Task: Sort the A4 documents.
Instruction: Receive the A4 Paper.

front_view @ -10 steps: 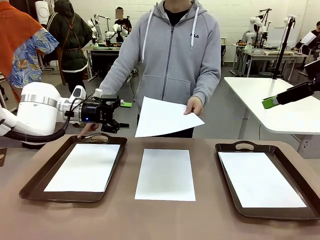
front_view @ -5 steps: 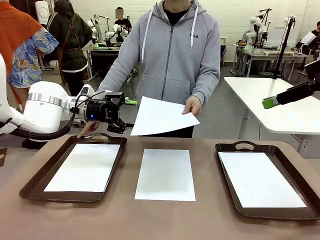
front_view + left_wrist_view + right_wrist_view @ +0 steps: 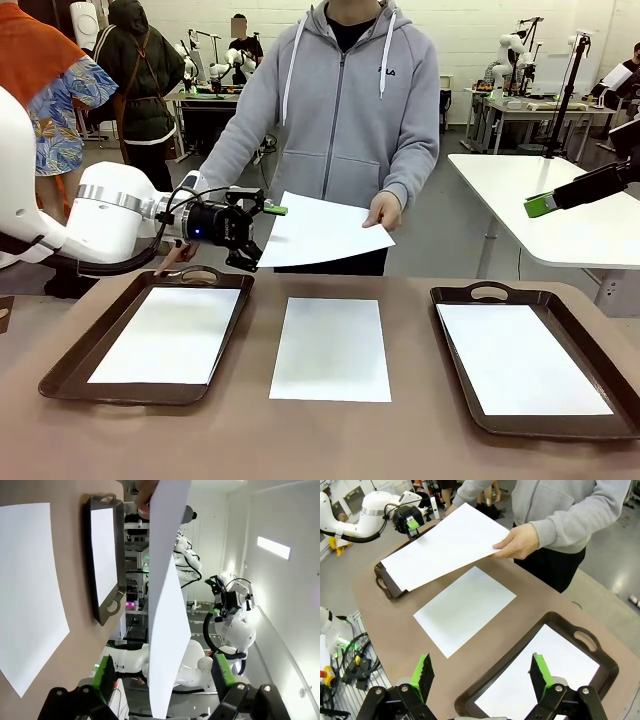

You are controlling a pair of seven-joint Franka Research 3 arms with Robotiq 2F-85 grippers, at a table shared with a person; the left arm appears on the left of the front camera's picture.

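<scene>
A person's hand point(image 3: 385, 212) holds out one A4 document point(image 3: 322, 229) above the table's far edge. My left gripper point(image 3: 262, 237) is open at that sheet's left edge. In the left wrist view the sheet point(image 3: 170, 605) runs edge-on between the spread fingers of the left gripper point(image 3: 163, 673), and neither pad is pressed on it. A second sheet point(image 3: 331, 348) lies flat on the table's middle. One sheet point(image 3: 165, 334) rests in the left tray point(image 3: 70, 368) and another point(image 3: 522, 358) in the right tray point(image 3: 452, 345). My right gripper point(image 3: 481, 673) hangs open and empty high over the right tray point(image 3: 602, 655).
Both brown trays have handles on their far side. The person in a grey hoodie stands close behind the table's middle. A white table point(image 3: 560, 200) stands at the back right, under my right arm's green-tipped finger point(image 3: 540, 205).
My left gripper has moved right, from over the left tray's handle to the held sheet's left edge. The person has shifted the sheet slightly left. The right arm has stayed still.
</scene>
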